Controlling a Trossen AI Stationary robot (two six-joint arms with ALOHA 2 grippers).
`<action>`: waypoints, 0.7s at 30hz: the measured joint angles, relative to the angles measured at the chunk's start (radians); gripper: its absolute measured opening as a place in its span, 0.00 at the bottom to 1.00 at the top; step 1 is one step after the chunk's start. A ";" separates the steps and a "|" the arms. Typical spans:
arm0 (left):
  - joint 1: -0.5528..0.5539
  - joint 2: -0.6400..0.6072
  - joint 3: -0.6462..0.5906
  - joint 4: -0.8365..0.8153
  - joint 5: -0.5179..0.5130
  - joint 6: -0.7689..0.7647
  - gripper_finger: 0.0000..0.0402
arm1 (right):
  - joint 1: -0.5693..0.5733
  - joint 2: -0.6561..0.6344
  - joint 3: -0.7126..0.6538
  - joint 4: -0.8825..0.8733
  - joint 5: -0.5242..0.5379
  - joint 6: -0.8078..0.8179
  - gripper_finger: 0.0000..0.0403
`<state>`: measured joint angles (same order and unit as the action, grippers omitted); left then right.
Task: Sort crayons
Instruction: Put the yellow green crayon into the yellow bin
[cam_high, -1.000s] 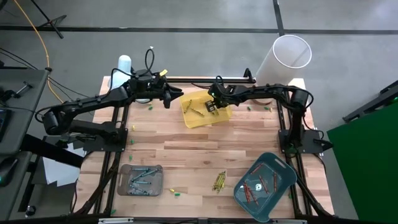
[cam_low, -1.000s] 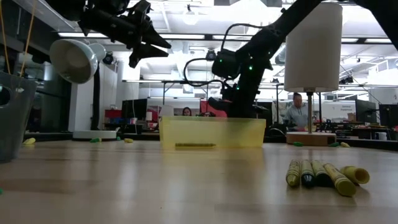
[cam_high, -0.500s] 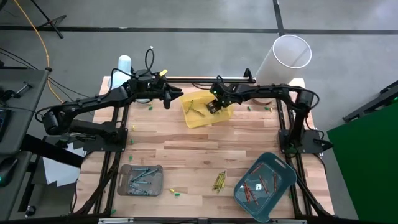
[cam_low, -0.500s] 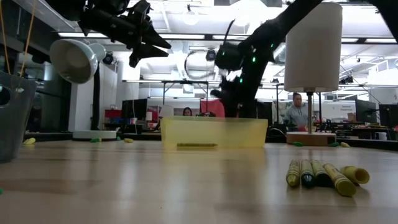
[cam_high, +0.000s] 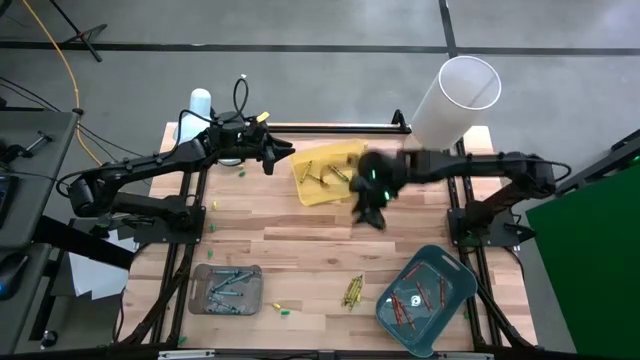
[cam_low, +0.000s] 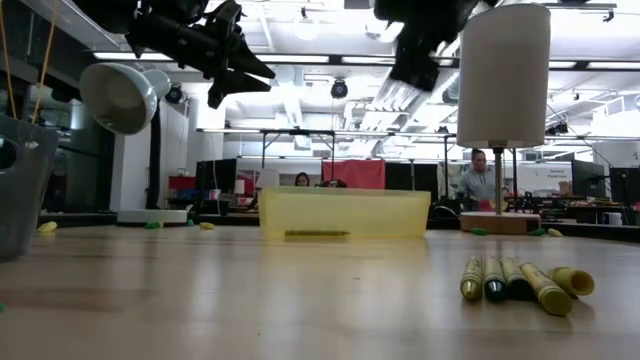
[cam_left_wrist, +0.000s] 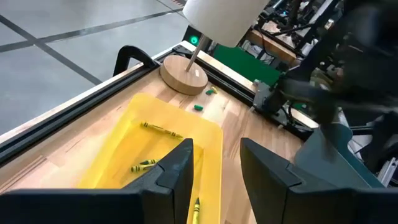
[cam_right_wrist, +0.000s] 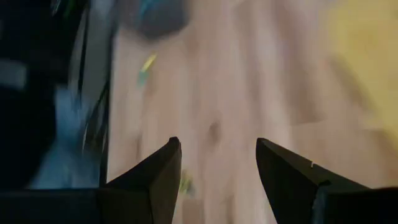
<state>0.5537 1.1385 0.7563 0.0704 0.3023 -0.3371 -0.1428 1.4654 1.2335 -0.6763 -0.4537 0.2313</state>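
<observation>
Several yellow-olive crayons (cam_high: 320, 172) lie in the yellow tray (cam_high: 345, 190) at the far middle. More crayons lie in the grey tray (cam_high: 197, 300) near left and red ones in the teal tray (cam_high: 455, 275) near right. A small bunch of loose crayons (cam_high: 352, 292) (cam_low: 515, 280) rests on the table near the front. My left gripper (cam_high: 285, 155) (cam_left_wrist: 217, 168) hangs open and empty above the yellow tray's left end. My right gripper (cam_high: 372, 212) (cam_right_wrist: 217, 168) is open and empty, high above the bare wood between the yellow tray and the teal tray.
A tall white cylinder (cam_high: 462, 92) on a round wooden base stands at the far right corner. A white lamp-like thing (cam_low: 120, 95) stands at the far left. Small green bits (cam_high: 283, 311) dot the wood. Bare wood lies across the table's middle.
My right gripper has risen out of the yellow tray and swung fast toward the table's near edge, ending above the bare wood beside the tray. The crayons in the tray lie where it left them. My left gripper has kept still.
</observation>
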 joint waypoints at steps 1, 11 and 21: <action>0.000 0.000 0.000 0.000 0.000 0.000 0.30 | 0.047 -0.006 0.000 -0.017 0.007 -0.046 0.49; 0.000 0.000 0.000 0.001 0.000 -0.001 0.30 | 0.409 0.115 0.000 -0.038 0.349 -0.584 0.49; 0.000 0.000 0.000 0.000 0.001 -0.001 0.30 | 0.446 0.331 0.000 0.148 0.293 -0.616 0.49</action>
<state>0.5537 1.1385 0.7563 0.0706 0.3031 -0.3378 0.3033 1.7967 1.2331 -0.5283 -0.1610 -0.3850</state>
